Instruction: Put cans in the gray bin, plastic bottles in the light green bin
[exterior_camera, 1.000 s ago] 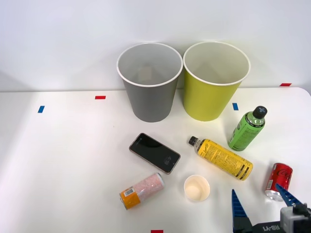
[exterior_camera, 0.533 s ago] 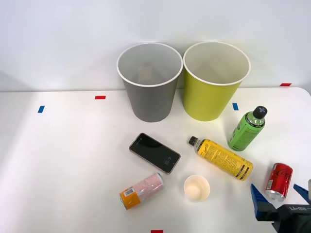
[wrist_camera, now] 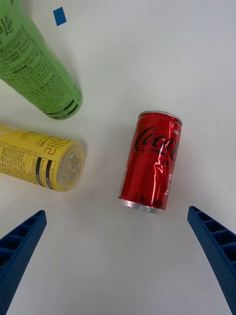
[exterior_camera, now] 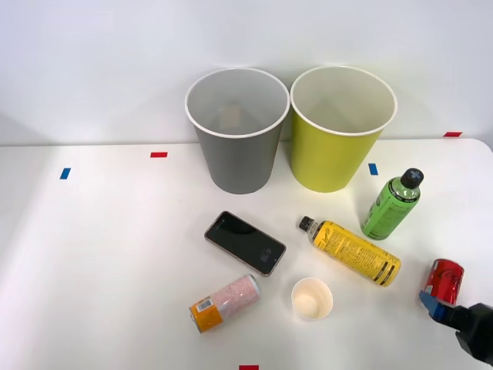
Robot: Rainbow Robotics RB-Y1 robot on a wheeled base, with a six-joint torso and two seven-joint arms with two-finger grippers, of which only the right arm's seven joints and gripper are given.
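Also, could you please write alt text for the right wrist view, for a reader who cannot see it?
A red Coca-Cola can, slightly dented, lies on its side on the white table, centred ahead of the open right gripper, whose blue ribbed fingers frame it without touching. Beside it lie a yellow bottle, a green-labelled bottle and a blue tape mark.

red can [wrist_camera: 151, 161]: "Coca-Cola" script, black | green-labelled bottle [wrist_camera: 37, 69]: fine print, unreadable | yellow bottle [wrist_camera: 42, 157]: Korean print
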